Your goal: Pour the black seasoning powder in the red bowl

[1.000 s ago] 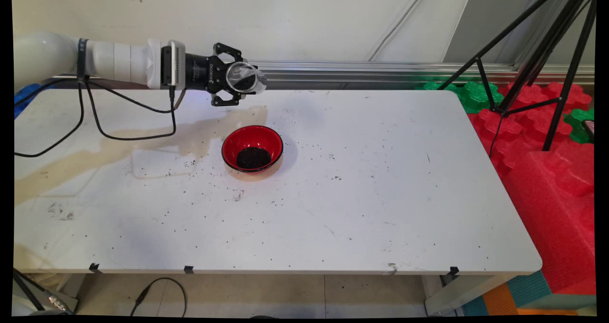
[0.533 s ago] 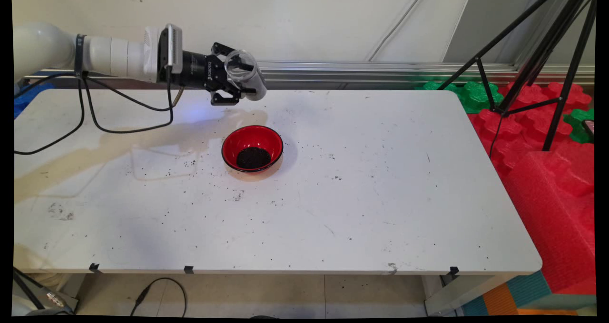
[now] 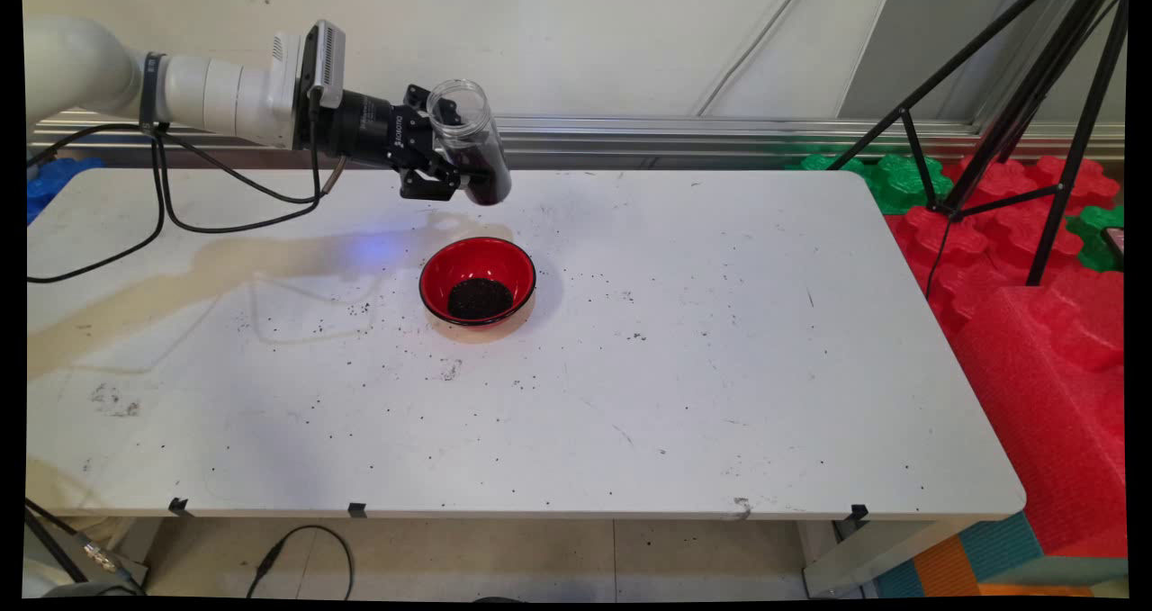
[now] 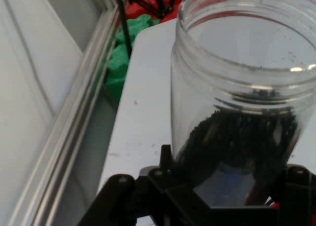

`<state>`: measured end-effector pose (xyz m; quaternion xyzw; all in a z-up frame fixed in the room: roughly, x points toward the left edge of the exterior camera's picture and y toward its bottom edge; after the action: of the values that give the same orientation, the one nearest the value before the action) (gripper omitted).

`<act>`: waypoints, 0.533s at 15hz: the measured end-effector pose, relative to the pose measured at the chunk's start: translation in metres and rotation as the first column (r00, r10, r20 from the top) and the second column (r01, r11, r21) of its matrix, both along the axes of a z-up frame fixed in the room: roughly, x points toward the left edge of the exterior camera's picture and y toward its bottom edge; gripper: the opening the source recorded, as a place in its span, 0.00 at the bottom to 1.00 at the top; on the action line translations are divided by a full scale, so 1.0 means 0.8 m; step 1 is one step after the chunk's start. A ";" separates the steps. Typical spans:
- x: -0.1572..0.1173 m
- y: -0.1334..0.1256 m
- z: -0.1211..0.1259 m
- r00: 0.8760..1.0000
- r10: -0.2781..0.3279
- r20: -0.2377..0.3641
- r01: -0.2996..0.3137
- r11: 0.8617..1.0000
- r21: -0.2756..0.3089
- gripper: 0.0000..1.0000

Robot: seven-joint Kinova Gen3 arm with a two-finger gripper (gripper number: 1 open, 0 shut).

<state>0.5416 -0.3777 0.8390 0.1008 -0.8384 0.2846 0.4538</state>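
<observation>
Gripper: the black two-finger gripper (image 3: 450, 157) is clamped around a clear, lidless plastic jar (image 3: 468, 143), pinching its lower body from both sides.
Jar: held above the white table (image 3: 630, 368) near its far edge, left of the middle, close to upright and leaning slightly, mouth uppermost. Dark granules (image 3: 486, 175) fill its lower part.
Bowl: a round red bowl (image 3: 477, 280) with a dark rim stands on the table just nearer than the jar, apart from it, with a heap of the same dark granules in its bottom.
Table surface: the arm's pale brownish shadow (image 3: 225, 269) runs from the left edge towards the bowl; dark specks (image 3: 630, 298) lie scattered around the bowl.
Main view only: the bowl, shadow, specks and the jar's height above the table.
Hand view only: the jar's threaded rim (image 4: 237, 23) seen close, granules (image 4: 247, 142) piled against the wall, and black linkage (image 4: 163, 186) hugging the base; the far table corner lies behind.
</observation>
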 end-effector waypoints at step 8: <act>-0.035 0.004 0.019 0.997 -0.032 -0.075 0.042 0.989 0.143 0.00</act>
<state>0.5136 -0.3741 0.8541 0.1279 -0.8416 0.2108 0.4805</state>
